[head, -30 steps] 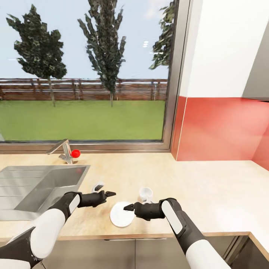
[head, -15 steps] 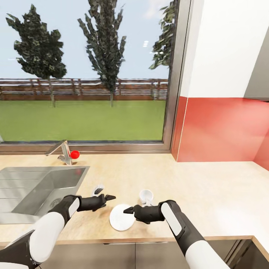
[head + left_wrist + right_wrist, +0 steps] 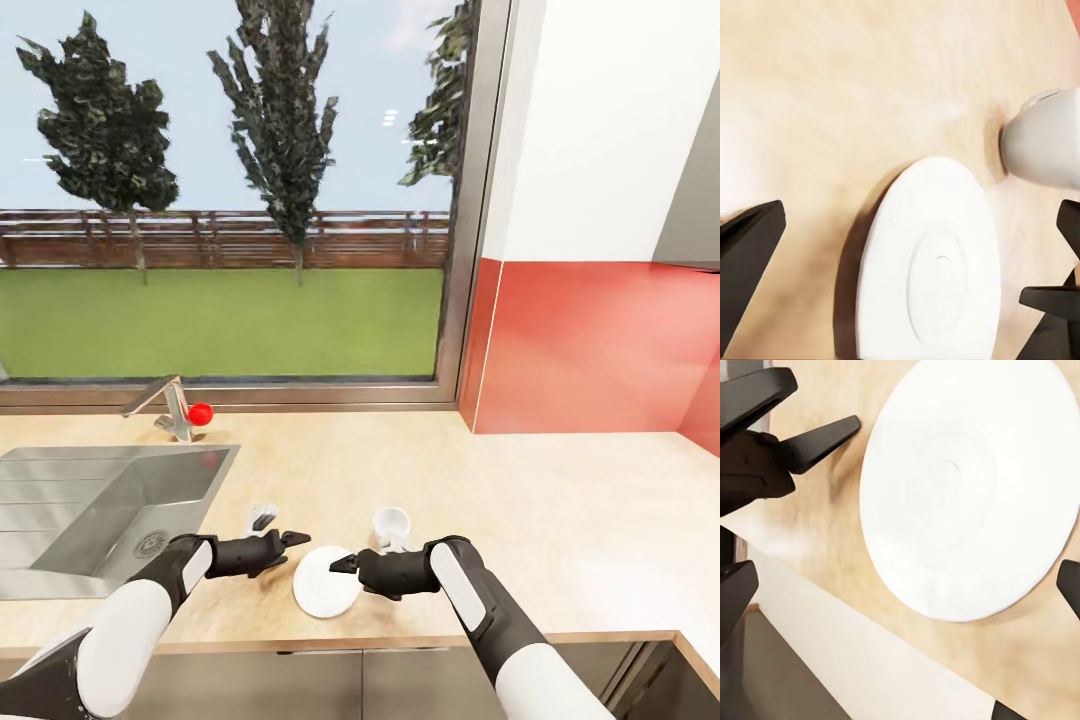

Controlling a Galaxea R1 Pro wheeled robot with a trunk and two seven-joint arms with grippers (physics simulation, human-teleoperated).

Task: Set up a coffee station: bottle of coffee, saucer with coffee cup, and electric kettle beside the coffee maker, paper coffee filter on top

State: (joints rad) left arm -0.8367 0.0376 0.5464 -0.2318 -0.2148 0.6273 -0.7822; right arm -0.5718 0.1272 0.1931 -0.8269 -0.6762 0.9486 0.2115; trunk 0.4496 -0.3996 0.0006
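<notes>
Saucer: the white saucer (image 3: 326, 579) lies flat on the light wood tabletop (image 3: 560, 500), close to the front edge; in the left wrist view it (image 3: 934, 277) sits bare, with nothing resting on it.
Coffee cup: the white coffee cup (image 3: 391, 525) stands on the tabletop just beyond the saucer's far right side, apart from it; in the left wrist view it (image 3: 1044, 146) appears beside the saucer's rim.
Left gripper: the left gripper (image 3: 291, 539) hangs low at the saucer's left edge, its fingers spread wide and grasping nothing.
Right gripper: the right gripper (image 3: 342, 562) reaches over the saucer's right part, its fingers likewise spread, with nothing between them; the right wrist view looks down on the saucer (image 3: 967, 487).
Sink: a steel sink (image 3: 90, 505) is set into the tabletop to the left, with a tap (image 3: 165, 405) bearing a red knob behind it.
Small item: a small pale object is seen between sink and saucer; what it is cannot be told.
</notes>
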